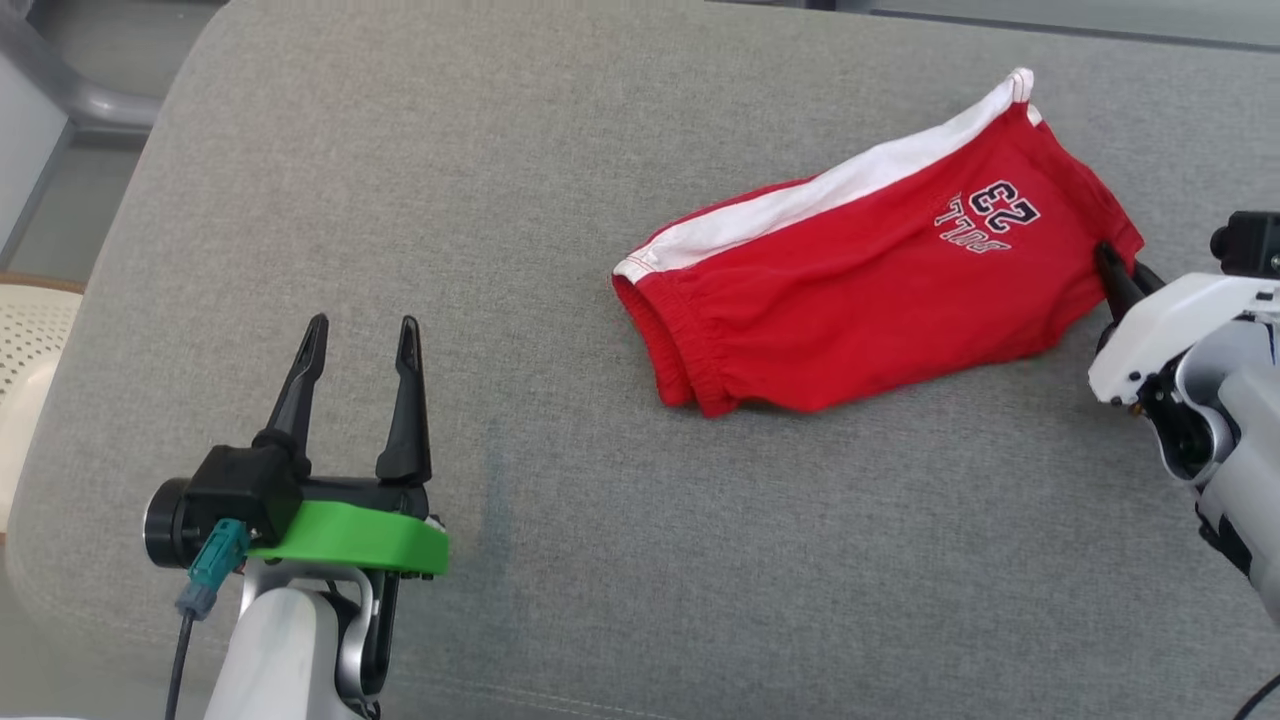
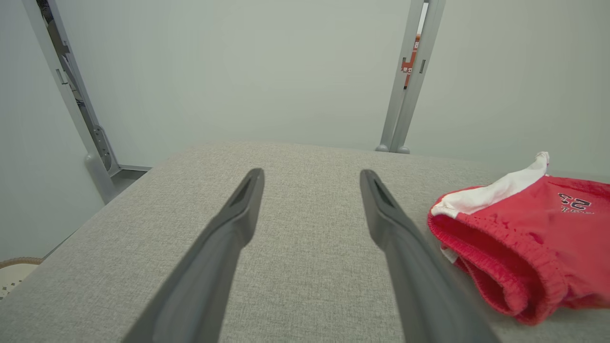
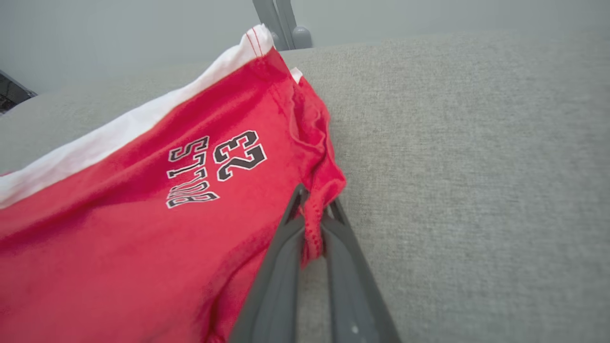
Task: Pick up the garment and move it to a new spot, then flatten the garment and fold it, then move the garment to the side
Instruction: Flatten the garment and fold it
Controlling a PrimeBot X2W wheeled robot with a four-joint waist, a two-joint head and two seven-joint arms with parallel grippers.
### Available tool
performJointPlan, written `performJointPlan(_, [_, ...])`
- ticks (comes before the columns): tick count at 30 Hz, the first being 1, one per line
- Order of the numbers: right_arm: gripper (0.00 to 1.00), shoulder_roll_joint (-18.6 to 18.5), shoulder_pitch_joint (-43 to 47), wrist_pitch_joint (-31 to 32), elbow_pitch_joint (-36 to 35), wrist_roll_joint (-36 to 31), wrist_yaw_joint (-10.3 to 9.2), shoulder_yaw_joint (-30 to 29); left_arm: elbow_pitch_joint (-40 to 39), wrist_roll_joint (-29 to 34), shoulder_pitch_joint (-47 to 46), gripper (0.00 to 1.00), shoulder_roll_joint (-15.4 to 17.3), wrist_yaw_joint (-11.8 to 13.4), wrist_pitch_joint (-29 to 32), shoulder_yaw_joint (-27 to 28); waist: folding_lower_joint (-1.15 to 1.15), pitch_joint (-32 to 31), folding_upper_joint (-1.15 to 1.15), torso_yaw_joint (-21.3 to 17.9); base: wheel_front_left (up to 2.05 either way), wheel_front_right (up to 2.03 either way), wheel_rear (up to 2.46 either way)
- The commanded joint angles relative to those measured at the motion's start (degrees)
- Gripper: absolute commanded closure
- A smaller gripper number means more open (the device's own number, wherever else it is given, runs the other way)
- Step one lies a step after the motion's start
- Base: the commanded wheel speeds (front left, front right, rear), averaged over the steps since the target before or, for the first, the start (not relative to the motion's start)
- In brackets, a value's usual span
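The garment (image 1: 860,280) is a pair of red shorts with a white side stripe and a "23" print, lying on the grey cushion at centre right. My right gripper (image 1: 1120,268) is shut on the hem corner at its right end; in the right wrist view the red hem (image 3: 312,224) is pinched between the two dark fingers (image 3: 271,276). My left gripper (image 1: 362,335) stands open at the lower left, well apart from the shorts, with nothing between its fingers. In the left wrist view the garment (image 2: 529,238) lies to the right of the open fingers (image 2: 381,209).
The grey fabric cushion (image 1: 560,300) spreads under everything, its left edge rounding off near a pale perforated chair (image 1: 30,340). Metal frame posts (image 2: 405,95) stand behind the cushion's far edge against a pale wall.
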Motion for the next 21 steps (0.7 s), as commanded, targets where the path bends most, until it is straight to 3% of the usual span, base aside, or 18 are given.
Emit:
performJointPlan(1, [1.00, -0.77, 2.06, -0.95, -0.78, 0.99, -0.10, 0.14, 0.13, 0.90, 1.25, 0.00, 0.05, -0.10, -0.14, 0.45, 0.00, -2.48, 0.00, -2.32, 0.00, 0.00, 0.00])
performJointPlan(14, [1.00, -5.72, 17.68, -5.01, -5.86, 9.22, -0.10, -4.00, 0.23, 3.30, 5.25, 0.00, 0.07, -0.91, -0.14, 2.33, 0.00, -7.41, 0.00, -7.18, 0.00, 0.00, 0.00])
performJointPlan(21, [1.00, -4.71, 19.45, -5.39, -7.40, 8.98, -0.09, -5.61, 0.43, 3.67, 6.25, 0.00, 0.06, -1.22, -0.15, 3.55, 0.00, -7.66, 0.00, -8.23, 0.00, 0.00, 0.00])
